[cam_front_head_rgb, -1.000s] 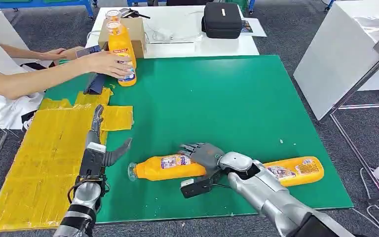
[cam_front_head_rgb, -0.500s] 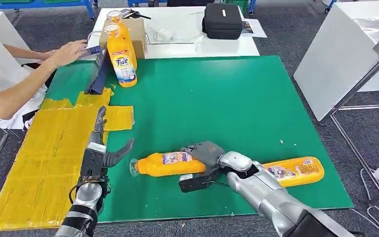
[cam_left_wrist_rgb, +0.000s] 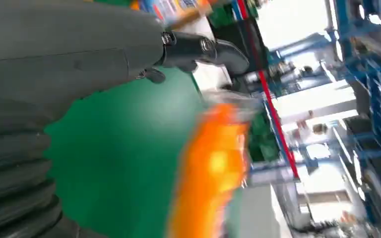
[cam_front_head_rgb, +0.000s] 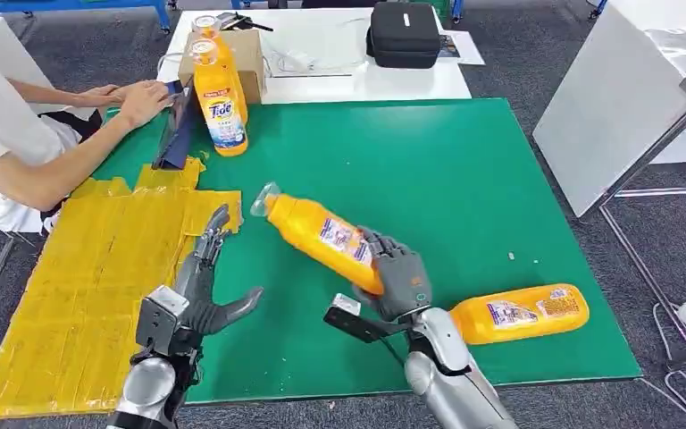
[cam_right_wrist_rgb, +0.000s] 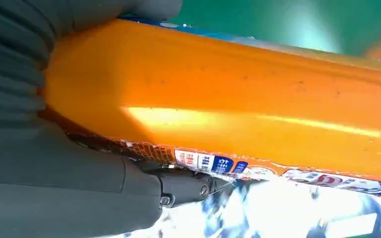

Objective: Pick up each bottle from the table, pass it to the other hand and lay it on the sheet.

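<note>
My right hand grips an orange bottle by its lower body and holds it tilted above the green mat, its clear cap pointing up and left. The right wrist view has the same orange bottle close up in my right hand. My left hand is open, fingers spread, at the edge of the yellow sheet, apart from the bottle. In the left wrist view the orange bottle is a blur beyond my left hand. A second orange bottle lies on the mat near the front right.
Two upright orange bottles stand at the mat's far left corner by a cardboard box. A person's hands rest there beside a dark flat object. A black case sits on the white table behind. A white panel stands on the right.
My right hand has lifted the orange bottle off the mat and tilted it up towards the left. My left hand has risen and turned towards it. The person's hand left the upright bottle.
</note>
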